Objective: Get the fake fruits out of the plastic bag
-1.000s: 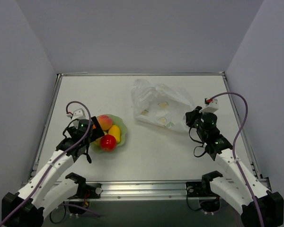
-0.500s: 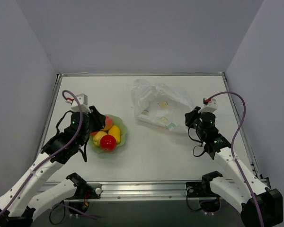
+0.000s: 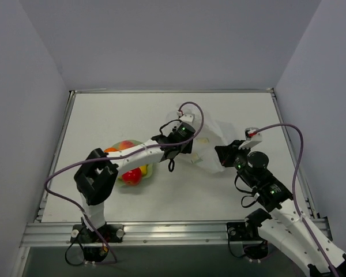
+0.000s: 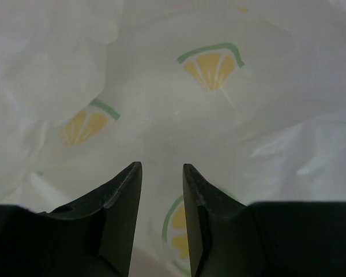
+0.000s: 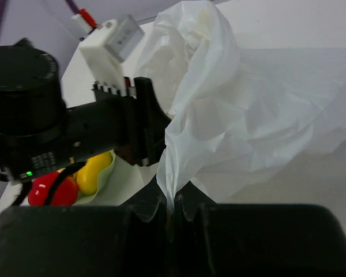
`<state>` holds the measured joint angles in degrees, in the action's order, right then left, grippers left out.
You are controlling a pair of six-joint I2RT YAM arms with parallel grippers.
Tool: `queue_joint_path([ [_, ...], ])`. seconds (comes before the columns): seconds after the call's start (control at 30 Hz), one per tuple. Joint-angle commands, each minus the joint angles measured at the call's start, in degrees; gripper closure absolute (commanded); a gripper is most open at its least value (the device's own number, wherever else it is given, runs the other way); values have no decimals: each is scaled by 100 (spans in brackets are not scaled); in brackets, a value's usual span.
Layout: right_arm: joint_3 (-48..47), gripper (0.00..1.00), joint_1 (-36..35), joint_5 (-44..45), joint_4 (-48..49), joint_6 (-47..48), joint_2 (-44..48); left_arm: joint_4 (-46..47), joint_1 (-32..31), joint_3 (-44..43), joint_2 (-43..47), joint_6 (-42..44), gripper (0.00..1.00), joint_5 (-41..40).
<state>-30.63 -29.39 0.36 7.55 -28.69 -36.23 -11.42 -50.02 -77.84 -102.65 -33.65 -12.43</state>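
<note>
Three lemon prints (image 4: 210,63), plastic bag (image 4: 288,109) close-up

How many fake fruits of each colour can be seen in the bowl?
Red glossy plastic apple: 1
Yellow glossy plastic fruit: 1
Orange glossy plastic ball: 1
Peach-pink glossy plastic fruit: 1
Total: 4 in view; the left arm hides part of the pale green wavy-edged bowl.
</note>
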Motion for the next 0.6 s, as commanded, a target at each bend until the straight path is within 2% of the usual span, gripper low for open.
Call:
queue_joint_path([
  [0.0,49,100,-120,227,-315,-111,344,439,-166,-826,-342,359,67,-23],
  [0.13,-136,100,-129,87,-430,-146,721,256,-210,-1583,-1342,701,66,-251],
  [0.2,-189,100,-129,87,-579,-94,845,-25,-166,-2117,-1791,1009,64,-909],
  [0.3,-92,100,-137,175,-859,-58,1056,-457,-78,-2358,-1960,1150,62,-1892],
  [0.4,92,100,-146,193,-1010,-111,1214,-55,1,-1842,-1523,1097,58,-2438],
  [0.43,110,100,-146,175,-1001,-180,1215,269,10,-1648,-1251,1071,53,-2536],
  [0.57,181,100,-146,307,-1001,-199,1171,526,36,-1068,-880,966,48,-3019],
])
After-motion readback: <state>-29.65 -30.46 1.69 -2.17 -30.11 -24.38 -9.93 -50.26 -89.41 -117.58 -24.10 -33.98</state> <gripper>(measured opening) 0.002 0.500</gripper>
